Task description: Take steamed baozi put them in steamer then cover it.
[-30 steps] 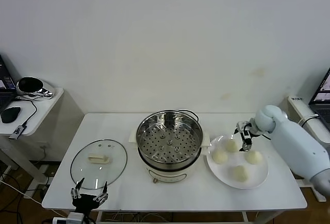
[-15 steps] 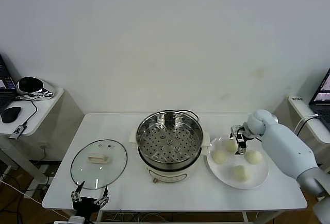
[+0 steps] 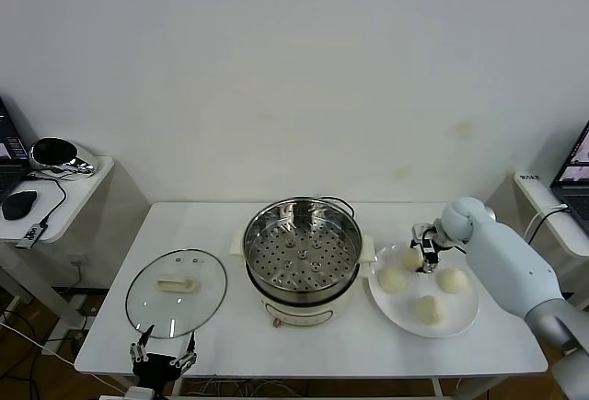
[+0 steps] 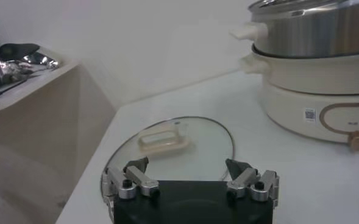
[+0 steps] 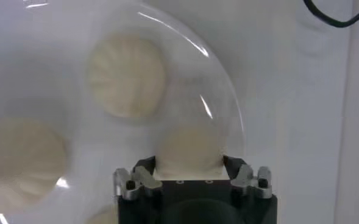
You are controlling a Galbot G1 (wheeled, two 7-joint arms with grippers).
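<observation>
My right gripper (image 3: 422,257) is down on the white plate (image 3: 465,320), shut on the far baozi (image 3: 410,257). In the right wrist view that cream bun (image 5: 188,148) fills the gap between both fingers of the right gripper (image 5: 190,165). Three more baozi (image 3: 393,280) (image 3: 452,280) (image 3: 426,308) lie on the plate. The steel steamer (image 3: 302,245) stands mid-table, its perforated tray bare. The glass cover (image 3: 176,291) lies flat to its left. My left gripper (image 3: 163,356) hangs open at the table's front edge, just short of the cover (image 4: 167,146).
A side table (image 3: 78,188) with a mouse and a shiny object stands to the left. The steamer's cream base (image 4: 316,91) rises beside the cover. A black cable (image 5: 331,15) lies past the plate's rim (image 5: 228,109).
The right gripper has come down over the far baozi and its fingers have closed in against it. The left gripper has sunk slightly toward the front edge.
</observation>
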